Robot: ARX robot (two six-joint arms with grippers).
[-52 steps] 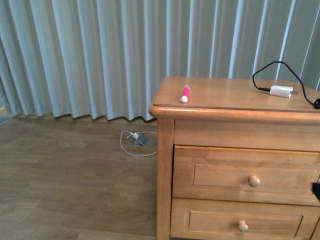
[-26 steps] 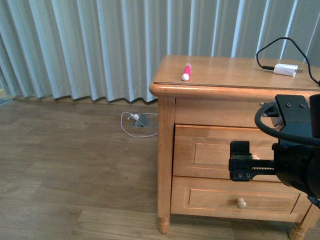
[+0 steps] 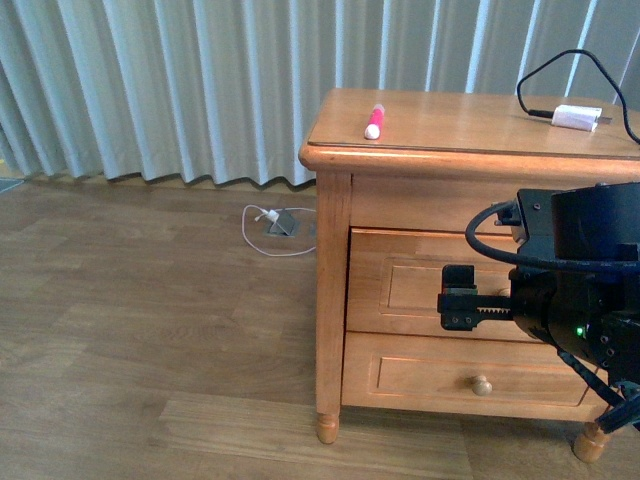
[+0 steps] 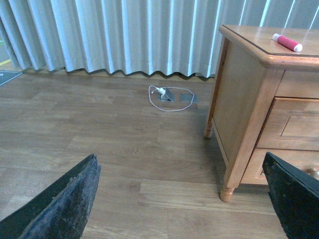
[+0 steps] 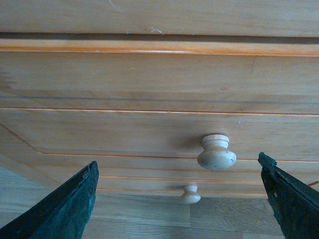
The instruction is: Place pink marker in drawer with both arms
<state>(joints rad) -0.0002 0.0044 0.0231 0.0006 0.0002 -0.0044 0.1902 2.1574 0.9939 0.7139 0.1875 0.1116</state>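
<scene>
The pink marker (image 3: 374, 121) lies near the front left corner of the nightstand top (image 3: 450, 130); it also shows in the left wrist view as the marker (image 4: 286, 43). The drawer (image 3: 400, 285), the taller upper one, is closed. My right gripper (image 3: 461, 297) hovers open in front of it, hiding its knob in the front view. In the right wrist view the large pale knob (image 5: 216, 152) sits between and beyond the spread fingers of the right gripper (image 5: 182, 204). My left gripper (image 4: 182, 199) is open and empty over the floor, left of the nightstand.
A white charger block (image 3: 577, 117) with a black cable lies at the back right of the top. The shallower lower drawer (image 3: 430, 375) with its small knob (image 3: 482, 384) is closed. A white cable and floor plate (image 3: 275, 222) lie by the curtain (image 3: 180, 90).
The view has tilted down, so the nightstand sits higher in the picture. My right arm came into view and has shifted left, level with the upper drawer front.
</scene>
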